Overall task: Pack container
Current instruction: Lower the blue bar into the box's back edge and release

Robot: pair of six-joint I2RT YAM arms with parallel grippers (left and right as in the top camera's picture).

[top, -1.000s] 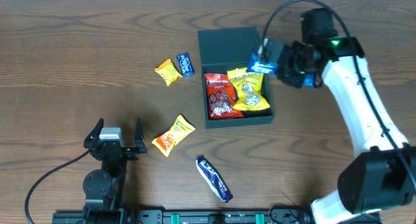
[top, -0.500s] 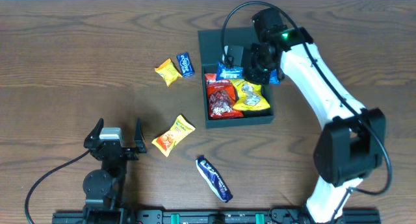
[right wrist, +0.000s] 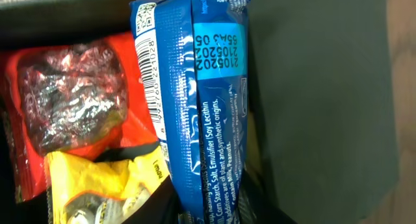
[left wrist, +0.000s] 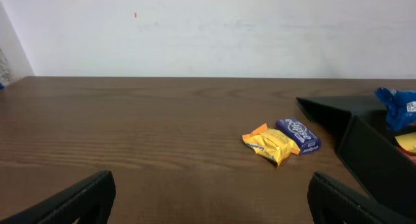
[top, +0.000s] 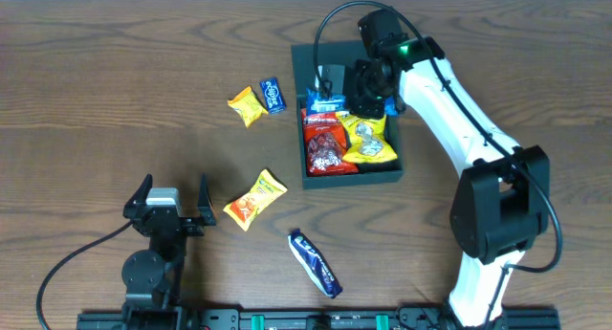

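The left gripper (top: 174, 190) is held up above the near-left of the table (top: 96, 81). Its fingers (left wrist: 71, 197) are spread wide with nothing between them, and it looks parked, out of the way while the other arm works.

Four loose snacks lie to its right. An orange packet (top: 254, 198) is just beside it. A yellow sweet (top: 246, 105) and a small blue packet (top: 273, 95) lie close together farther back, and a dark blue bar (top: 316, 263) is near the front edge. These look to be waiting their turn.

The container (top: 352, 178) stands right of centre with its lid laid open flat behind it, so the tray can be filled from above. A red packet (top: 323, 143) and a yellow bag (top: 368, 139) lie inside, side by side.

The right gripper (top: 340, 89) reaches over the middle of the tray's back edge and pinches a blue wrapper (right wrist: 201, 113) near its middle. The rest of the wrapper stretches out to both sides. I judge it is held there so it can drop into the space behind the others.
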